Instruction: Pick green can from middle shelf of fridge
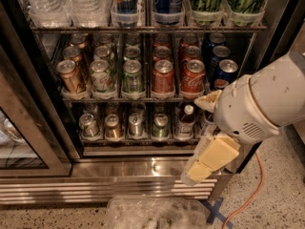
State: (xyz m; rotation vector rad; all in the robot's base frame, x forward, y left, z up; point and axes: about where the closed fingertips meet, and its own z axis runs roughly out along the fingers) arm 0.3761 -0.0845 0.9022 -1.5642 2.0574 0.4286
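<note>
The fridge (157, 163) stands open, with a steel base and wire racks. The middle shelf (119, 98) holds lanes of cans. The front green can (132, 76) stands upright in the third lane from the left, with more green cans behind it. A paler white-and-green can (100, 75) is to its left and a red can (163, 76) to its right. My gripper (200, 137) is at the lower right, in front of the fridge's right side, below and to the right of the green can. Its cream fingers (213, 157) stand apart and hold nothing.
Gold cans (71, 76) fill the left lane; cola cans (192, 75) and blue cans (224, 73) fill the right. Water bottles (52, 4) stand above, small cans and bottles (136, 125) below. The glass door (24, 128) at the left is closed. A plastic bin (157, 213) and an orange cable (250, 194) lie on the floor.
</note>
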